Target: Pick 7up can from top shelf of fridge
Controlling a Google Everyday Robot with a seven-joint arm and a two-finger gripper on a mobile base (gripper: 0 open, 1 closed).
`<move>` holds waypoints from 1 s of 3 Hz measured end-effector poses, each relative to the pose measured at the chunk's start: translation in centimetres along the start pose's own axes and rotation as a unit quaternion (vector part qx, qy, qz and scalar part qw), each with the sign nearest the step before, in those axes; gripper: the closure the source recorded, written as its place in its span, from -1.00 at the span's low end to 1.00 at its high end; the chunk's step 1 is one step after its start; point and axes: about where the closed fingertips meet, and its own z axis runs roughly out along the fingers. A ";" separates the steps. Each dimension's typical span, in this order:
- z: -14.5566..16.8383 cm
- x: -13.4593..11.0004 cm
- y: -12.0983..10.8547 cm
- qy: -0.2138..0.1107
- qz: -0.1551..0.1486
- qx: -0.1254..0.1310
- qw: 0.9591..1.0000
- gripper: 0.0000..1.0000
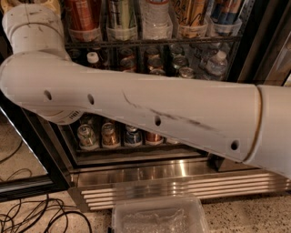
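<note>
The 7up can (121,13), tall and whitish with green-yellow print, stands in a clear cup holder on the top shelf (150,42) of the fridge (182,175). An orange-red can (84,13) is to its left and a clear water bottle (157,16) to its right. My white arm (150,113) crosses the whole view in front of the fridge and bends up at the left (32,27). My gripper is out of the frame, past the top left edge where the arm leaves the view.
Gold (191,11) and blue (227,11) cans fill the shelf's right side. Lower racks hold small bottles (216,63) and short soda cans (111,134). A clear plastic bin (159,216) and black cables (27,216) lie on the floor. The open door frame (27,189) is at left.
</note>
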 end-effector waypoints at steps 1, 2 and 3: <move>-2.2 -1.9 -0.8 -0.013 0.029 -0.020 0.999 1.00; -3.6 -2.9 -3.2 -0.020 0.041 -0.062 0.997 1.00; -4.8 -1.7 -3.4 -0.001 0.077 -0.123 0.989 1.00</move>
